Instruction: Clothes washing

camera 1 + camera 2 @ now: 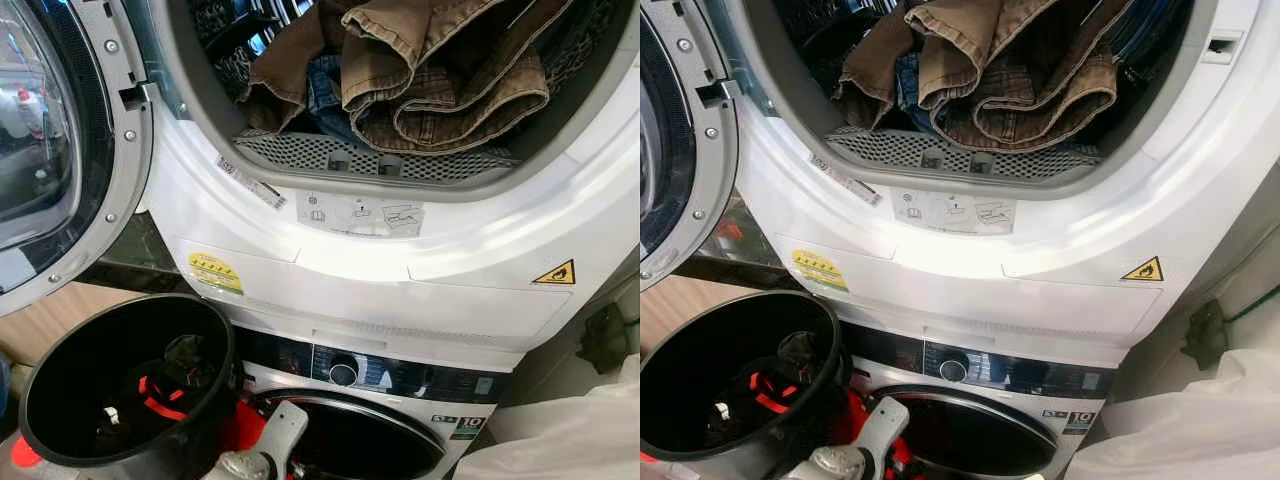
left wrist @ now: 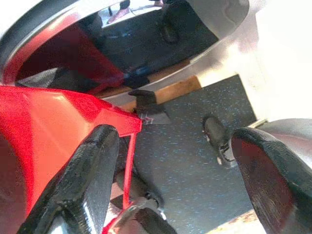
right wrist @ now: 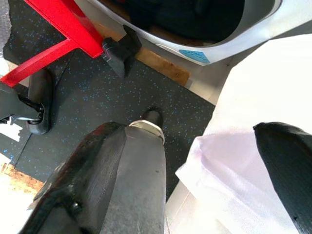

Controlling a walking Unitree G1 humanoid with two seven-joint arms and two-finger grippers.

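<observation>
Clothes, brown trousers over blue and plaid pieces, lie heaped inside the drum of the upper machine, whose door stands swung open on your left. Below it you see a second machine's control panel and, to its left, a black bucket. Your left tool hangs fingers apart beside a red frame; your right tool, fingers apart too, hangs over dark floor and white fabric.
</observation>
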